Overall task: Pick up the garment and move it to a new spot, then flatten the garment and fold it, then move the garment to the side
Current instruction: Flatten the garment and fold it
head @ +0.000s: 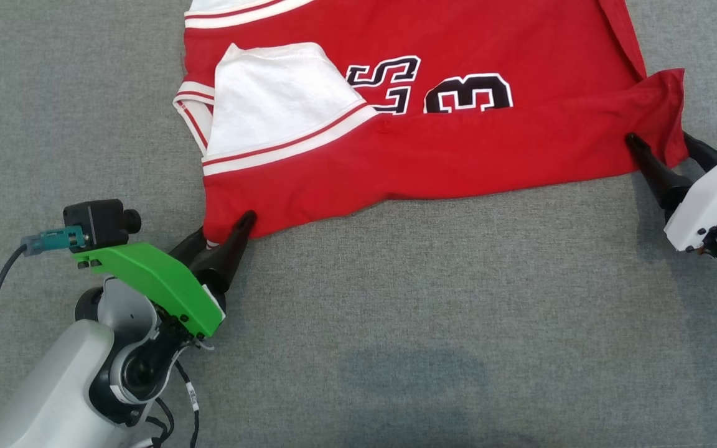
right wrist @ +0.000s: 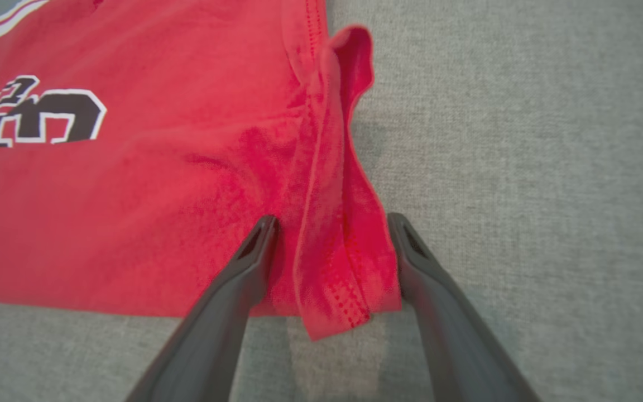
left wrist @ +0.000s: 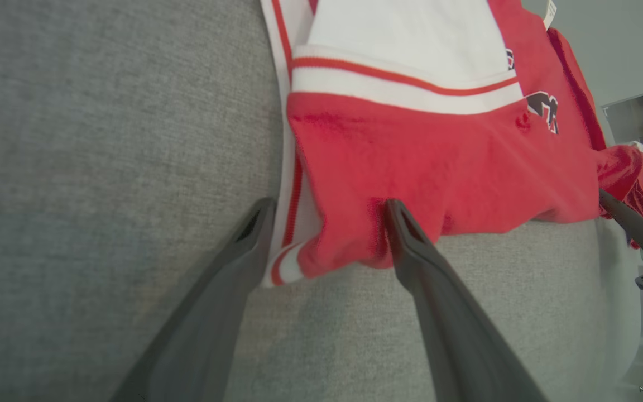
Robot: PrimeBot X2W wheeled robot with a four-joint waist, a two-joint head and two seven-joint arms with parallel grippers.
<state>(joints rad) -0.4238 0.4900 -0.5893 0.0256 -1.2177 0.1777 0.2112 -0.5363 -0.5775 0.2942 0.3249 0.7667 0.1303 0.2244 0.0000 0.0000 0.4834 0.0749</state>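
You see one jersey [head: 458,155] on mat [head: 396,311], two grippers: left gripper [head: 224,229] fingers wide astride left corner, right gripper [head: 660,140] fingers wide astride right corner.

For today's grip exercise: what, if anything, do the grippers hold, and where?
Nothing: left gripper and right gripper stand open astride near corners of the red-and-white jersey.

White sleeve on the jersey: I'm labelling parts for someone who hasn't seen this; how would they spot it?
A red jersey lies on the grey surface. The white sleeve sits on its left part, beyond the left gripper. It is the one large white panel, edged in red-and-white stripes.
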